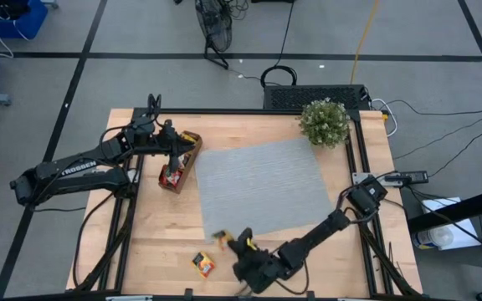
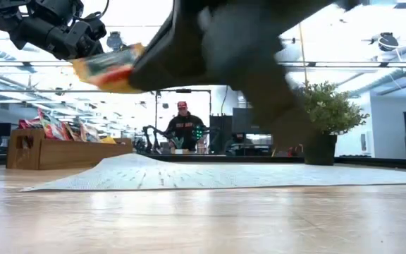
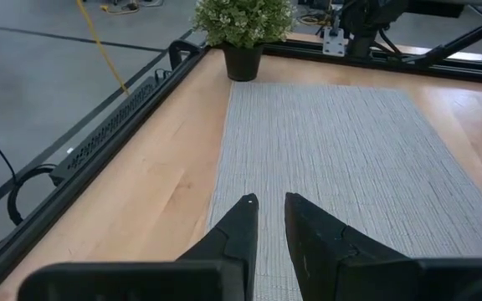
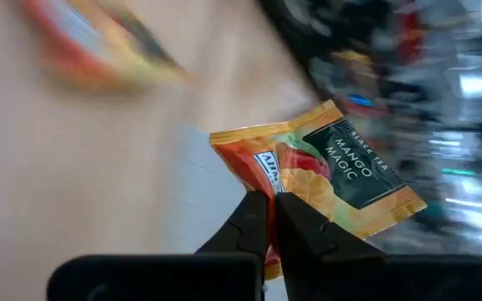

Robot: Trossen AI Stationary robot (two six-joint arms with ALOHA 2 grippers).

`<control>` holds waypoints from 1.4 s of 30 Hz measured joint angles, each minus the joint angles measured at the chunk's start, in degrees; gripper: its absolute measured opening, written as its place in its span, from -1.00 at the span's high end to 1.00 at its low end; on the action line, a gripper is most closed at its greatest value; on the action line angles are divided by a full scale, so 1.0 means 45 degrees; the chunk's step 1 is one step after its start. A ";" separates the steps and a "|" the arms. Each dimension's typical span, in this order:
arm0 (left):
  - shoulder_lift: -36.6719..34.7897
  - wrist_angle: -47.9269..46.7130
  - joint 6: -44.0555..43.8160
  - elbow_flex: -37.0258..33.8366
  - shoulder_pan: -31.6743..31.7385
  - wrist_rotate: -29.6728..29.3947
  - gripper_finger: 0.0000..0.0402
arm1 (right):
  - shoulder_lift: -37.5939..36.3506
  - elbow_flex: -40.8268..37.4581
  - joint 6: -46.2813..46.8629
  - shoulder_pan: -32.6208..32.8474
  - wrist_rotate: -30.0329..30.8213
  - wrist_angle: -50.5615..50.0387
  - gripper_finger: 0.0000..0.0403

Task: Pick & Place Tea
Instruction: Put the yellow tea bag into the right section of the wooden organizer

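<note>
Gripping one orange tea sachet [image 4: 325, 180] by its edge, the right gripper [image 4: 268, 205] has its two dark fingers pressed together on the packet, whose dark green label reads "Mango Magic". From above we find this gripper [image 1: 239, 244] near the front edge of the wooden table [image 1: 333, 259], just off the front edge of the grey woven mat [image 1: 262, 186], with the sachet [image 1: 221, 237] sticking out on its left side. In the low view the same sachet [image 2: 108, 68] hangs in the air, clear of the tabletop.

We see a second sachet [image 1: 203, 264], red and yellow, lying flat on the bare wood close by, to the left of the right gripper; in the right wrist view it is only a blur [image 4: 99, 46].

Farther back on the left, beside the mat's left edge, stands the brown wooden tray [image 1: 180, 163]. We see more sachets [image 2: 62, 130], red, orange and green, standing upright and crowded inside it, their tops poking above its wall [image 2: 69, 153]. We cannot tell which compartments they fill.

The left gripper [image 1: 172, 159] hovers over this tray; its fingers [image 3: 233, 230] stand a narrow gap apart and hold nothing.

A small potted plant [image 1: 324, 122] sits at the table's far right corner. Beyond the table, a person [image 2: 182, 125] is in the room.
</note>
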 joint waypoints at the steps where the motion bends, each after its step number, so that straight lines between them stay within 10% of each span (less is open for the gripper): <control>1: 0.0000 0.0000 0.0000 0.0000 0.0001 0.0004 0.68 | -0.0003 0.0000 -0.0751 -0.0141 0.0746 0.0032 0.98; 10: -0.0005 0.0541 0.0432 0.0000 0.0001 -0.0112 0.68 | 0.0002 -0.0858 -0.2165 -0.2990 0.1255 0.1432 0.98; 22: 0.0000 0.1185 -0.1569 0.0000 -0.0024 -0.0080 0.68 | -0.0014 -0.3662 -0.7842 -0.6254 -0.2101 1.3199 0.99; 27: 0.0076 0.1410 -0.4705 0.0000 -0.0083 -0.0047 0.68 | -0.0016 -0.3657 -0.7660 -0.6974 -0.2717 1.3356 0.99; 42: 0.0886 0.1882 -0.5947 0.0016 -0.0635 -0.0305 0.68 | -0.0023 -0.2973 -0.7915 -0.7739 -0.4111 1.4329 0.98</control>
